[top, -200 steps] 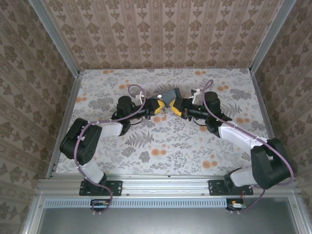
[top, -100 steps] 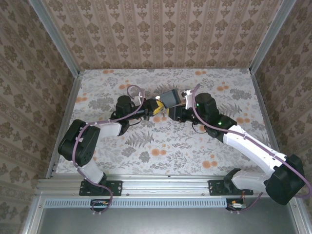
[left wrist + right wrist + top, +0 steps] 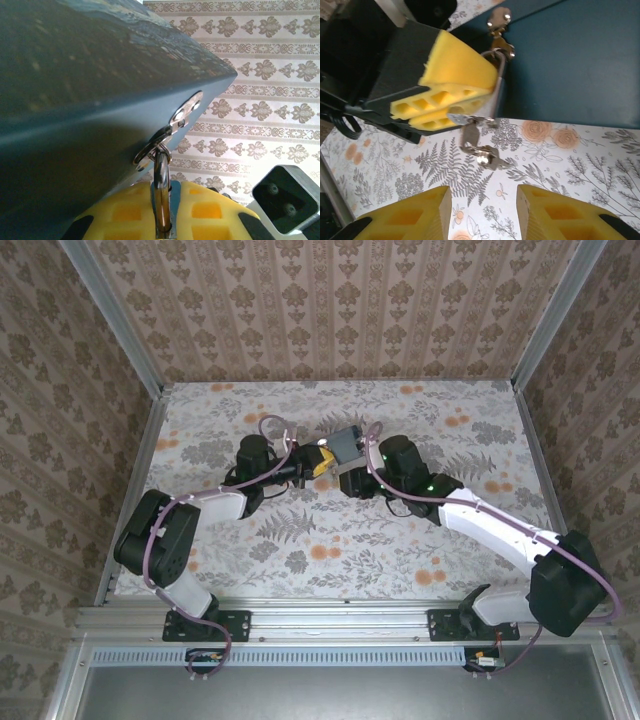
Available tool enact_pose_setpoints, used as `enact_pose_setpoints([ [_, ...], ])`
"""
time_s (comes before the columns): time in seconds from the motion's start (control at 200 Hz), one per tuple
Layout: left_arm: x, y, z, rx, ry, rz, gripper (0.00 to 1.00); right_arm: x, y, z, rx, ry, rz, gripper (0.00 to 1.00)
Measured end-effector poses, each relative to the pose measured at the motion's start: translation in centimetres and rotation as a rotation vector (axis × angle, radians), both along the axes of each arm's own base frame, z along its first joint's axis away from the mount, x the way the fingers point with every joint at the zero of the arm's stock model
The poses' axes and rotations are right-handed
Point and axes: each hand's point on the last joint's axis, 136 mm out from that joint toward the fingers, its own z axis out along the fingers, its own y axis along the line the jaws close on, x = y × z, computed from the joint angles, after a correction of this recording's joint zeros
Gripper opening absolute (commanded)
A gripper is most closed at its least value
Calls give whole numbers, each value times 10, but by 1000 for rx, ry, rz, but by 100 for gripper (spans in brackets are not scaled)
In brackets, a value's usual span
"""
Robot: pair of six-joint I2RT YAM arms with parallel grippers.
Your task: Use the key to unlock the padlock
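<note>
We see our left gripper [image 3: 162,216] clamped on the padlock [image 3: 496,97], hooked to the blue tin [image 3: 570,60], its key [image 3: 469,136] dangling just ahead of our right gripper's [image 3: 482,196] partly open jaws.

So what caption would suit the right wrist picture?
Left gripper clamps the padlock hooked to the blue tin; the key hangs from it, right gripper open beneath.

Robot test cell in a lab: aluminium frame [image 3: 120,330] posts hold wallpapered panels [image 3: 330,310] on three sides of a floral-covered counter [image 3: 300,560]. Two arms [image 3: 500,530] are bolted to a front rail [image 3: 340,625].
</note>
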Motion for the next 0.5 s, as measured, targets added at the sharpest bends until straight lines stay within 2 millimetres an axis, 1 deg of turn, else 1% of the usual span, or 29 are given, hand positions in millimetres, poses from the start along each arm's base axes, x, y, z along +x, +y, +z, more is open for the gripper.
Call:
enact_pose_setpoints([
  [0.14,0,0,-1,3,4,0,0,2,7,5,39,-3,7,39],
  [0.265,0,0,-1,3,3,1,0,6,11,0,40,12,7,36],
  [0.5,0,0,-1,3,3,3,0,15,18,-7,45,36,-6,27],
])
